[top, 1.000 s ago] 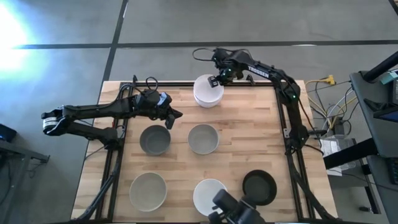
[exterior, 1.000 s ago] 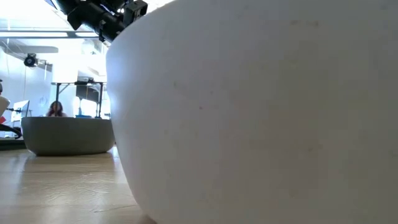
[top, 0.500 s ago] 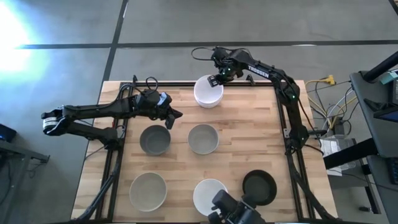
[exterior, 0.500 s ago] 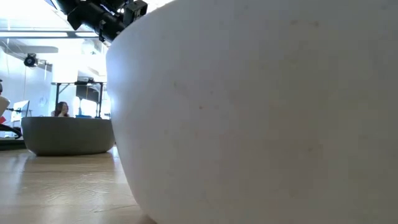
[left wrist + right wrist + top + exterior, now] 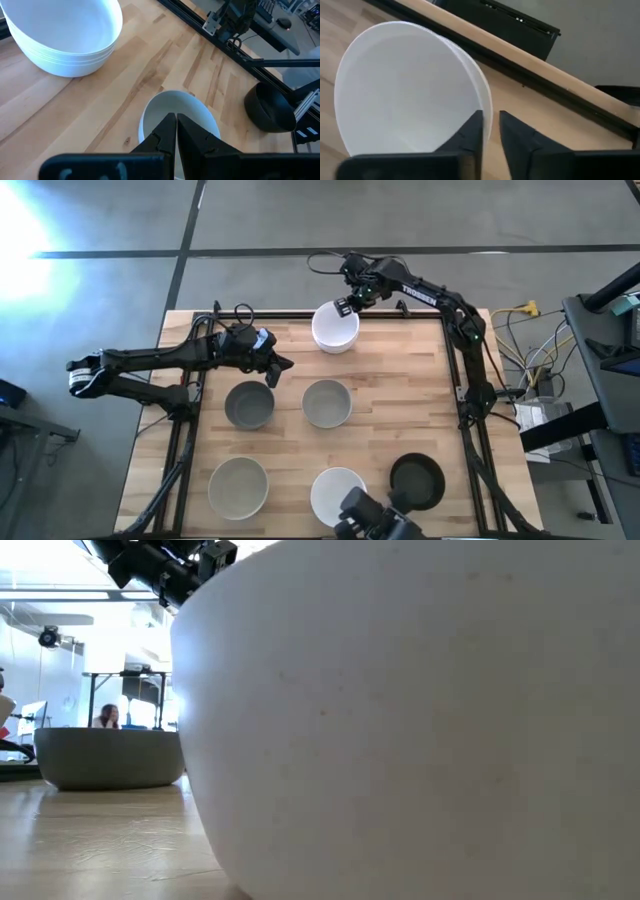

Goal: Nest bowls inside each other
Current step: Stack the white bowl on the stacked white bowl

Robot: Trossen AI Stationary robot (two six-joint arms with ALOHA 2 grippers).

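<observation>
Finds the right claw (image 5: 345, 305) at the far edge of the counter (image 5: 390, 370), poised over the back rim of the white stack (image 5: 335, 328). Shows, through the right wrist camera, its two fingers a little apart with the stack's thin rim running between them; no firm pinch to be made out.

Puts the stack directly beneath and just toward the counter's middle from that claw, so any next grasp probably turns on that rim line. Round and plain, so no long axis to align with.

Reveals, in the left wrist view, several stepped rims down the stack's side: smooth white bowls already nested, mouth up.

Leaves five bowls single. In the middle row, a darker grey bowl (image 5: 249, 404) and a light grey bowl (image 5: 326, 402). Along the near edge, a pale grey bowl (image 5: 238, 486), a white bowl (image 5: 336, 492) and a black bowl (image 5: 417, 480). All upright, none touching another.

Places the left claw (image 5: 280, 365), fingers pressed together and gripping nothing, above bare wood between the stack and the darker grey bowl. Makes the left arm much the nearer to both middle-row bowls, with the light grey one straight ahead of its fingertips.

Judged from this layout: task roughly midway, with five bowls yet to join the stack.
</observation>
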